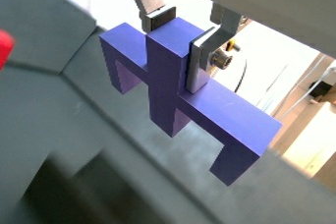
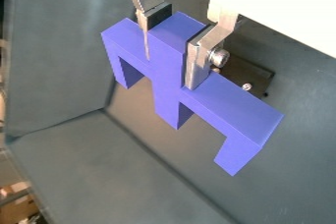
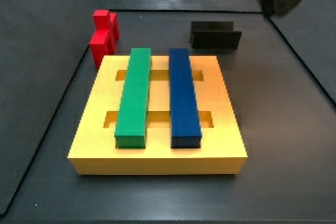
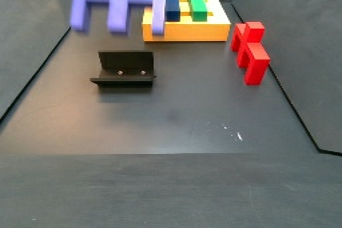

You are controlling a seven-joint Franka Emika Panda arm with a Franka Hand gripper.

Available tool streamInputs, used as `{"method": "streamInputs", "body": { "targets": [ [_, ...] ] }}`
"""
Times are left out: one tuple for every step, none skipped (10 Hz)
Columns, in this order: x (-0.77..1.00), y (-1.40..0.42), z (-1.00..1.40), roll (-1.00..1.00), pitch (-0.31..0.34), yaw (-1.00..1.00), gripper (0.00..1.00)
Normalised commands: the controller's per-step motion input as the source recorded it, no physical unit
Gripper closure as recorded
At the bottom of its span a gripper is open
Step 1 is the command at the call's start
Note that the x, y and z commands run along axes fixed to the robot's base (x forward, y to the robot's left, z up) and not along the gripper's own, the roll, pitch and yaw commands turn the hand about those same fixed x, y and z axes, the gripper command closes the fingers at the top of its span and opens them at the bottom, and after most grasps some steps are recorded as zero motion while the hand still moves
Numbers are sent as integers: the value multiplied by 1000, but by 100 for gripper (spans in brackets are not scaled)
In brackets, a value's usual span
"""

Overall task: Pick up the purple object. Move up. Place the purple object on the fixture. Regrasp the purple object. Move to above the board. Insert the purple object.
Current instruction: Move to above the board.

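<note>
The two-finger gripper point(image 2: 175, 41) is clamped on the wide purple notched block point(image 2: 184, 90), held in the air above the small black cradle fixture point(image 4: 123, 69); a tilted or off-centre lowering could catch a prong on the fixture's raised end; the thick yellow slotted board point(image 3: 164, 135) lies well apart.

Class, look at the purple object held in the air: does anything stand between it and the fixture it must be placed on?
Nothing visible does. The end effector grips the purple object above the floor, and the fixture sits on bare floor with an empty cradle. The board and red block lie off to the side.
</note>
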Motion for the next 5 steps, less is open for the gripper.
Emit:
{"method": "streamInputs", "body": {
  "targets": [
    [-19, 0, 1400, -1, 69, -2, 100],
    [-17, 6, 1400, -2, 62, 11, 100],
    [-6, -8, 868, -16, 68, 23, 100],
    [13, -8, 468, -9, 72, 29, 100],
    [37, -17, 190, 17, 79, 48, 100]
  ]
}}
